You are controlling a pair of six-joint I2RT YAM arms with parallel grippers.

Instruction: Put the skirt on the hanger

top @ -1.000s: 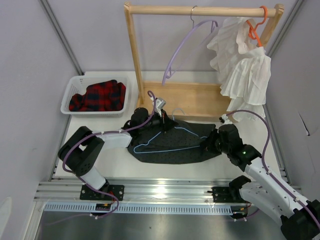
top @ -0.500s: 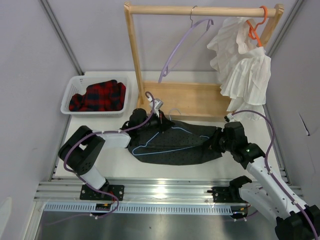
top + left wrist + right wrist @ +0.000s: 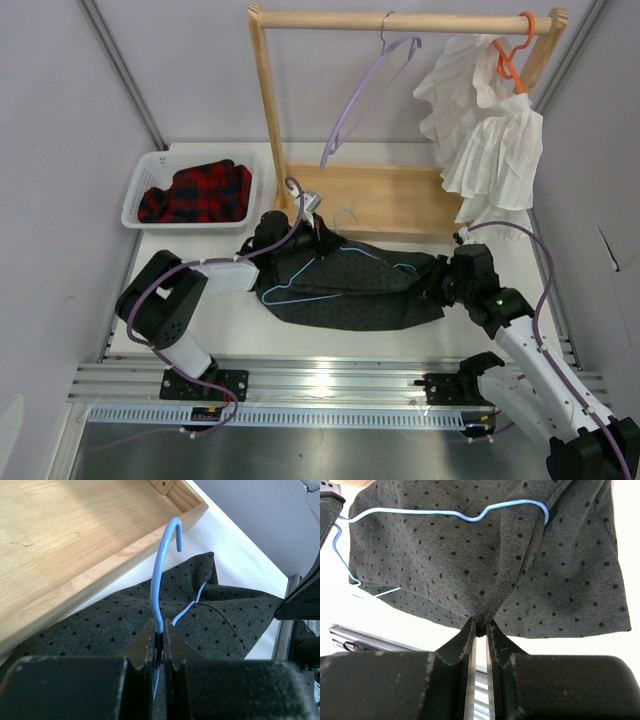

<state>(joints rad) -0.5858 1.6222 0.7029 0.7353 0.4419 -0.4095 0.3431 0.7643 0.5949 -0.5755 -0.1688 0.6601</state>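
The hanger (image 3: 159, 580) is being pinched at its neck by the left pincer (image 3: 159, 635); the skirt (image 3: 470, 570), spread across the middle of the bench (image 3: 230, 322), is being pinched at a fold by the right pincer (image 3: 480, 627).

The dark dotted skirt (image 3: 365, 295) lies spread on the white counter (image 3: 230, 322), with the thin blue hanger (image 3: 300, 297) lying across it. The left tool (image 3: 318, 236) is near the middle of its back edge, the right tool (image 3: 432, 283) at its right end.
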